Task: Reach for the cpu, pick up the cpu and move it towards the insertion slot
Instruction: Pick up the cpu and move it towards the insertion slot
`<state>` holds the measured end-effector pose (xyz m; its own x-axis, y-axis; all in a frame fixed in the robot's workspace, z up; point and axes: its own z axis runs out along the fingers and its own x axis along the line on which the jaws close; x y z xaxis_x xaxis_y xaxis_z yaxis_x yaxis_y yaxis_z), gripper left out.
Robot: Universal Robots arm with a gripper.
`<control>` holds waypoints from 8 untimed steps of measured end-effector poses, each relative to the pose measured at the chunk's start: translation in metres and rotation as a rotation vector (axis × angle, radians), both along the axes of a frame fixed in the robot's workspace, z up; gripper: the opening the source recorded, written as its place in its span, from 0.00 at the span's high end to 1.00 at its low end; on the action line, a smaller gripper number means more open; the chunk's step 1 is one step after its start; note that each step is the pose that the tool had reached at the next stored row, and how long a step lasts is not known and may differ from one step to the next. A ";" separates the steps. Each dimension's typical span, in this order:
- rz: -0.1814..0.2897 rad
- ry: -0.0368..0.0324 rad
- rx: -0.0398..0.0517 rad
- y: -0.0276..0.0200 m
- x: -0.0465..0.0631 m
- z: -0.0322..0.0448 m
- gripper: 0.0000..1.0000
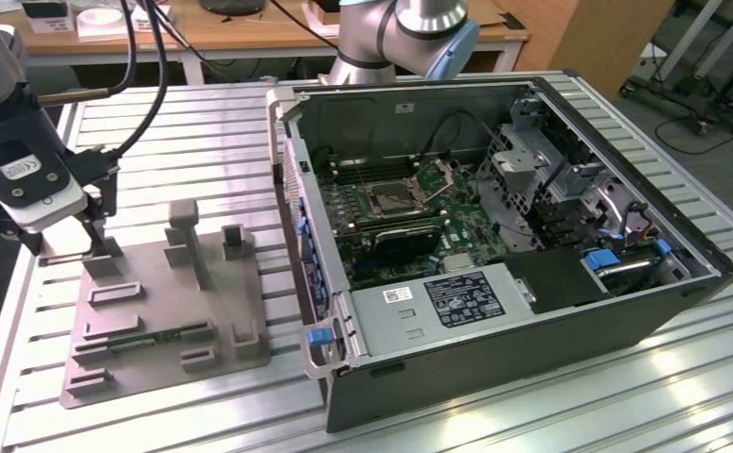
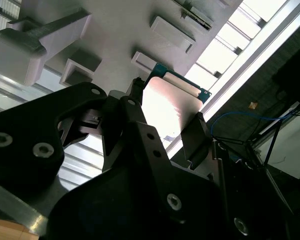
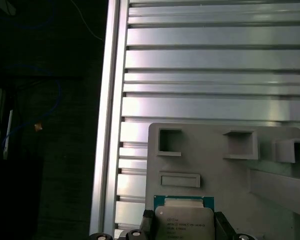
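Exterior view first: the gripper [image 1: 94,234] is down at the back corner of the grey fixture plate [image 1: 152,321], on the exterior view's left, well apart from the open computer case [image 1: 492,349]. Inside that case sits the insertion slot [image 1: 389,200], a square socket with a shiny metal frame and a dark centre. Its lid looks raised, which would leave the opening free for a chip. Plate and case both rest on a ribbed aluminium table [image 1: 555,415].

Over to the second wrist view, and there's the cpu [image 2: 172,102], a flat square with a pale metal top catching the glare and a thin green-edged board around it. Black fingers [image 2: 195,137] sit against two opposite edges — jaws closed on the chip. I read that as an edge grip that spares the faces.

First wrist view now: same chip, same pinch, right at the plate's corner. The plate is matte moulded plastic with rectangular pockets and raised blocks — seats for parts, by the look. Whether the chip has cleared the plate, I cannot tell.
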<state>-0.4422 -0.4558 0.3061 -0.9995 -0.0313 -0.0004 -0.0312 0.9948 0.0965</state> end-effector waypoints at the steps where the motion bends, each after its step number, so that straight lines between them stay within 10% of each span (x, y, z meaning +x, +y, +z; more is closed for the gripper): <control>1: 0.000 0.0002 -0.0001 0.0000 0.000 0.0006 0.45; 8: 0.000 -0.0001 0.0001 0.0000 0.000 0.0064 0.45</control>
<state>-0.4422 -0.4558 0.3125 -0.9995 -0.0313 -0.0005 -0.0312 0.9948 0.0966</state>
